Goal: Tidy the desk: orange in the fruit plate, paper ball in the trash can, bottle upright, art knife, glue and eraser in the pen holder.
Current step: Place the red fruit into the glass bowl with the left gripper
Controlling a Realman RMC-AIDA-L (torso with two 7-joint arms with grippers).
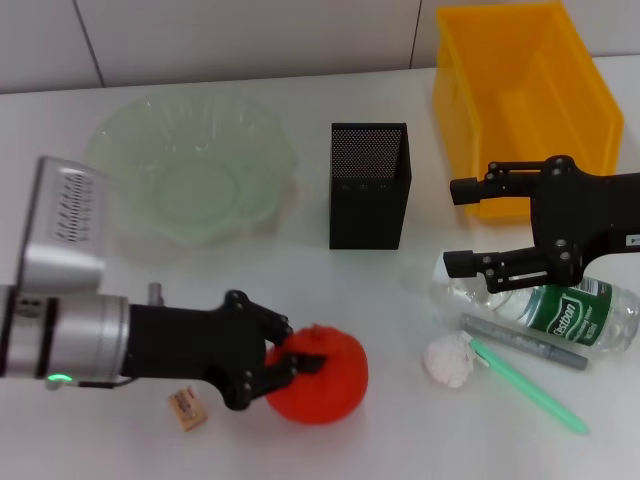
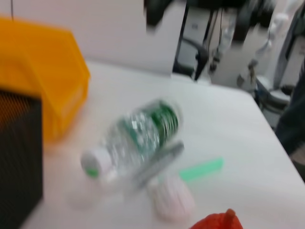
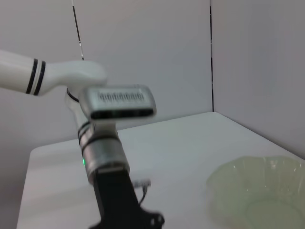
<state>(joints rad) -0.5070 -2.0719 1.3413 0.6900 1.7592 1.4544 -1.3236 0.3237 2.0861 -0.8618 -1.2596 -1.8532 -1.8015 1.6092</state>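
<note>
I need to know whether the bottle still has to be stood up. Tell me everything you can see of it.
The bottle is clear plastic with a green label and a white cap marked green. It lies on its side on the white table, in front of the yellow trash can, cap end towards the pen holder. A grey pen rests against it, and the paper ball sits close by. The right hand, open, hovers above its cap end, not touching it as far as I can tell.

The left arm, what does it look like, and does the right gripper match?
The left arm has a silver metal wrist with a small green light, a grey vented camera box on top, and white upper links with black rings. Both the left gripper and right gripper are black, with linkage jaws.
</note>
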